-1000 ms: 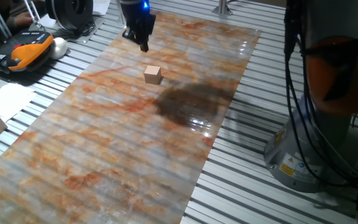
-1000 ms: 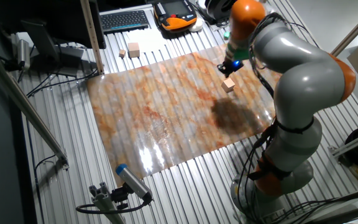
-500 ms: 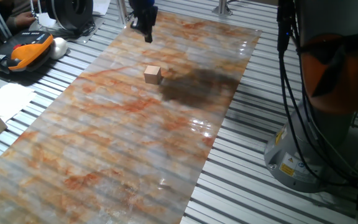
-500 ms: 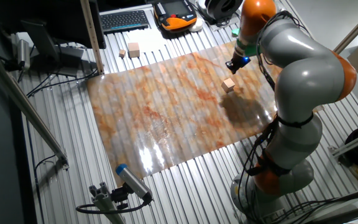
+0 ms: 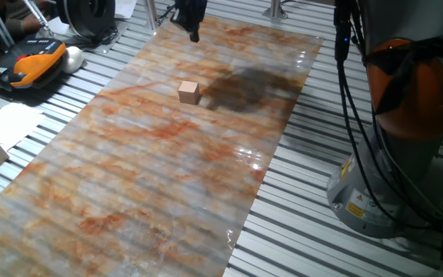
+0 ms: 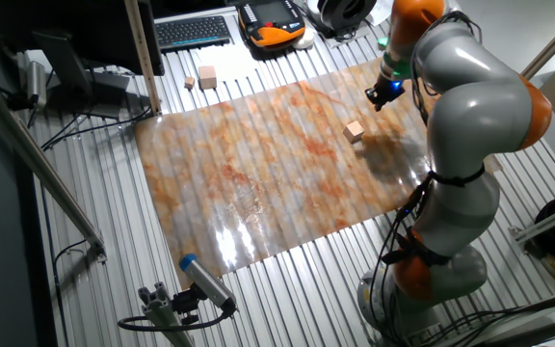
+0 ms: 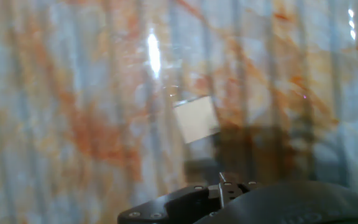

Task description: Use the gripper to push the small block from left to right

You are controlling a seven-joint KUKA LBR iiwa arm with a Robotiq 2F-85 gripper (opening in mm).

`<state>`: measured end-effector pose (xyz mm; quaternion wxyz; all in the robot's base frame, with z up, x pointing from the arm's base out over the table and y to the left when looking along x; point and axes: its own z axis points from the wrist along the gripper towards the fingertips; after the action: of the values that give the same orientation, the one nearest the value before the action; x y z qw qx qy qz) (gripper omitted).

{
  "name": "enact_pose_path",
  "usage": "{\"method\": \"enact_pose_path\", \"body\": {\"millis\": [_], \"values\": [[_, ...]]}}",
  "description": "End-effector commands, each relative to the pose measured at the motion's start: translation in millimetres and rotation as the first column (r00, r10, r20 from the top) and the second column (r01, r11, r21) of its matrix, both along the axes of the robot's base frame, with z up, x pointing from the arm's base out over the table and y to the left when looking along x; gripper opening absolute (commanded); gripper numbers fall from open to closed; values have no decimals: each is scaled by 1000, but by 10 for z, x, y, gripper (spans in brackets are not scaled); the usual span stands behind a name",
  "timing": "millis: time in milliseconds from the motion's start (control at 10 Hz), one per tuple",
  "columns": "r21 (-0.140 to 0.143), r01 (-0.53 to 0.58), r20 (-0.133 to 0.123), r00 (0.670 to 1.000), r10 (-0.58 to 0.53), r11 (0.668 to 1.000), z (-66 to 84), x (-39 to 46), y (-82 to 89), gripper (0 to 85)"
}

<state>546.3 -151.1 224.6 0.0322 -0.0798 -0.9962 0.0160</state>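
You have one small tan wooden cube (image 5: 189,92) on the orange-veined marbled surface (image 5: 152,177), upper centre of frame. Your one dark black two-fingered gripper (image 5: 193,31) hangs near the top edge, well apart from the cube. Jaws: fully shut. Two paler wooden blocks (image 6: 207,77) lie off the sheet, upper left, in the other fixed view.

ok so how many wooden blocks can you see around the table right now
3. The small block sits on the marbled sheet. Two more lie off the sheet near the keyboard: a larger pale block and a tiny one beside it. Others may be hidden.
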Motion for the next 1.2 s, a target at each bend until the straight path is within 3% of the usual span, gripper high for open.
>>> {"method": "enact_pose_path", "body": {"millis": [0,100,300,400,600,900,1000,1100], "values": [[-10,25,9,1000,-25,1000,-1,-1,-82,0],[1,61,29,998,-61,998,-1,-1,-82,0],[-20,109,68,992,-107,994,-1,-1,-82,0],[-23,113,67,992,-111,993,-1,-1,-82,0],[-4,82,39,996,-82,997,-1,-1,-82,0],[20,0,42,999,-1,1000,-1,-1,-82,0],[34,-29,51,998,27,999,-4,-6,-198,0],[38,-53,75,996,50,998,-42,-34,-405,0]]}}
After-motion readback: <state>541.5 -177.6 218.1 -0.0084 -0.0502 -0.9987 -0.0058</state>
